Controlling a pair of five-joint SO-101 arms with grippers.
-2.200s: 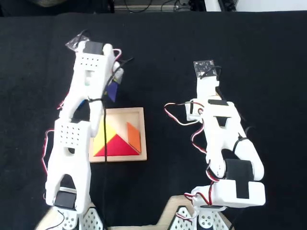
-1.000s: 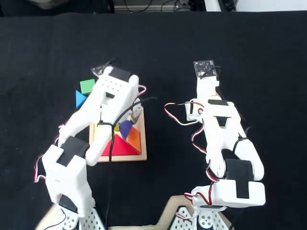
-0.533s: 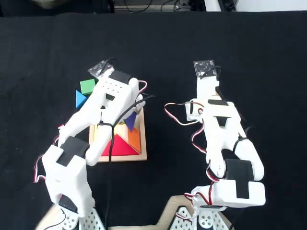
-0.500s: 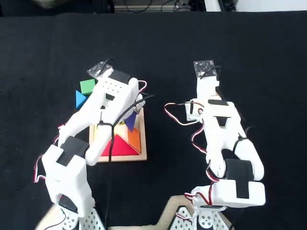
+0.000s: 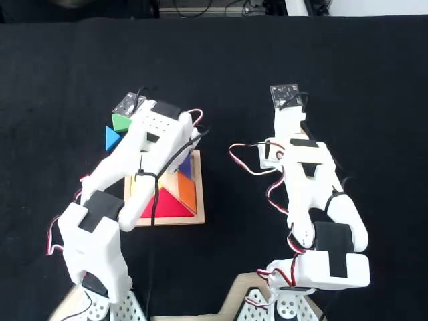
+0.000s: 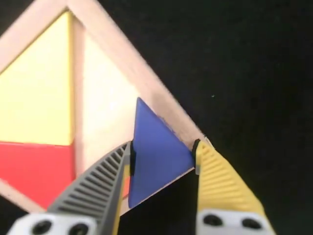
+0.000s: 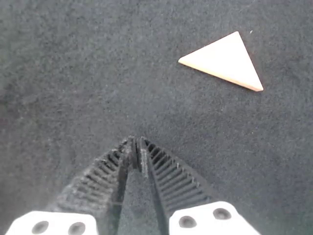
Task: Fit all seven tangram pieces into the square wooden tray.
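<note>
The square wooden tray (image 5: pixel 198 200) lies under my left arm (image 5: pixel 157 130). It holds a yellow triangle (image 5: pixel 136 189), a red triangle (image 5: pixel 164 204) and an orange piece (image 5: pixel 188 192). My left gripper (image 6: pixel 163 150) is shut on a dark blue triangle (image 6: pixel 155 142), held low over the tray's corner (image 6: pixel 195 134), next to bare tray floor (image 6: pixel 105 103). That blue triangle (image 5: pixel 185 167) sits at the tray's far right corner. My right gripper (image 7: pixel 134 143) is shut and holds nothing, just above the black cloth, with a pale triangle (image 7: pixel 224 61) a short way beyond it.
A green square (image 5: pixel 121 122) and a light blue triangle (image 5: pixel 111 138) lie on the cloth beyond the tray's far left corner, close to my left arm. The right arm (image 5: pixel 309 180) is folded to the tray's right.
My left arm carried the dark blue triangle from beyond the tray over it and brought it down at the far right corner. The right arm has not moved.
</note>
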